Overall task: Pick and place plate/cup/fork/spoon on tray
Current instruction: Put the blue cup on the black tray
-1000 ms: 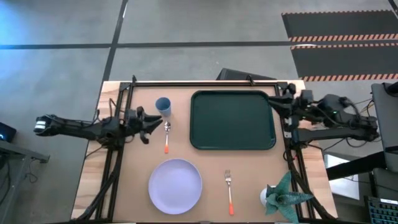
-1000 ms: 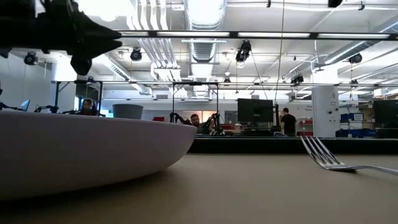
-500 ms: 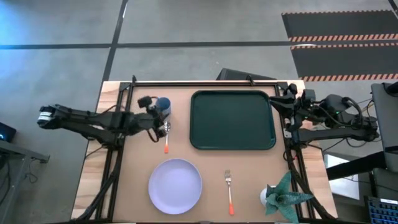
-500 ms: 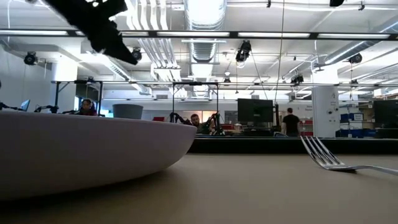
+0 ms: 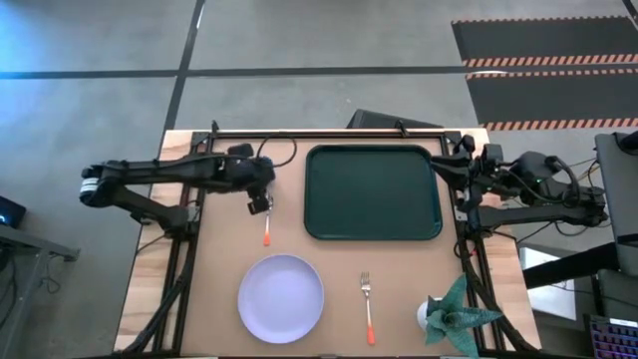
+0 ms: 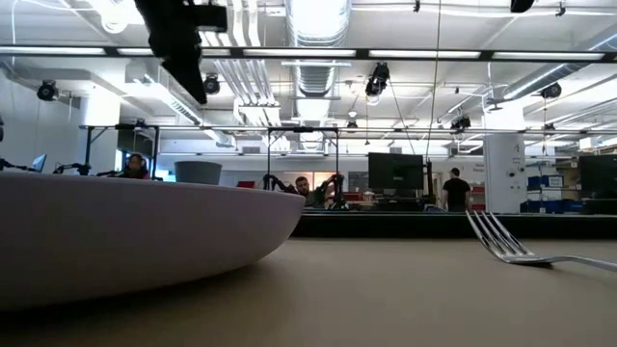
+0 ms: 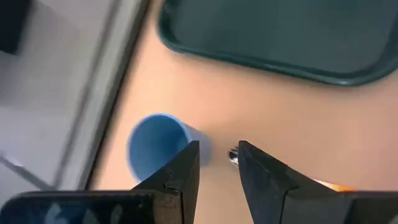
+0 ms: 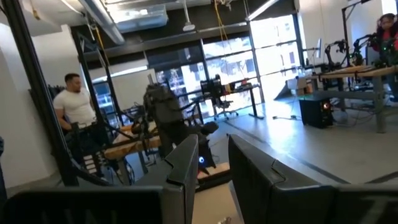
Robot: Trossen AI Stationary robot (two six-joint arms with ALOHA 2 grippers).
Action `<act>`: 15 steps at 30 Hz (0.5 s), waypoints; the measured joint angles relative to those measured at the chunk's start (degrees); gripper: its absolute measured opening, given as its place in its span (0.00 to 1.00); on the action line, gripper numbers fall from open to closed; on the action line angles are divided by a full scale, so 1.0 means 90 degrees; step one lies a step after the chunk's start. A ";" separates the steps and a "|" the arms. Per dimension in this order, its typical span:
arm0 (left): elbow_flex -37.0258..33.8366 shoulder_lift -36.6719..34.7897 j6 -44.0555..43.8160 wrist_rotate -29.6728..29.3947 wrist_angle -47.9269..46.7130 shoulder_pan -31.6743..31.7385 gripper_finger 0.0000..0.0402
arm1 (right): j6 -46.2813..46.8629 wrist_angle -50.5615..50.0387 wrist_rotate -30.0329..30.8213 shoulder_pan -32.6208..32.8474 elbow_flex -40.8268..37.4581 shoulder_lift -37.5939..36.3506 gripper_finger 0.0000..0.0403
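In the left wrist view the light-blue cup (image 7: 155,146) stands upright on the table. The spoon's bowl (image 7: 233,155) lies just beside it. My left gripper (image 7: 219,163) hangs open above them and points steeply down, touching neither. From above, this gripper (image 5: 259,205) covers the cup; the spoon's orange handle (image 5: 267,235) shows below it. The lavender plate (image 5: 281,297) and the fork (image 5: 368,309) lie near the front edge. The green tray (image 5: 373,191) sits at the far middle. My right gripper (image 5: 464,178) waits open at the tray's right side.
A small potted plant (image 5: 454,311) stands at the near right corner. Dark frame rails (image 5: 189,249) run along the table's left and right sides. In the low view the plate's rim (image 6: 145,231) fills the left and the fork's tines (image 6: 501,241) rise at the right.
My left gripper has swung toward the table's right, from beside the spoon to over the cup. It has tipped from about level to pointing steeply down. The tableware has not moved.
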 joint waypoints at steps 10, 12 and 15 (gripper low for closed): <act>-0.0011 0.0902 0.0013 0.0476 -0.0002 0.0903 0.23 | 0.0004 -0.0257 -0.0003 0.0000 -0.0002 -0.0001 0.20; -0.0011 0.1012 0.0018 0.0480 -0.0007 0.1018 0.24 | 0.0002 -0.0257 -0.0007 0.0000 -0.0002 -0.0002 0.20; -0.0011 0.1174 0.0052 0.0483 -0.0003 0.1176 0.28 | 0.0005 -0.0256 -0.0036 0.0000 -0.0002 -0.0002 0.20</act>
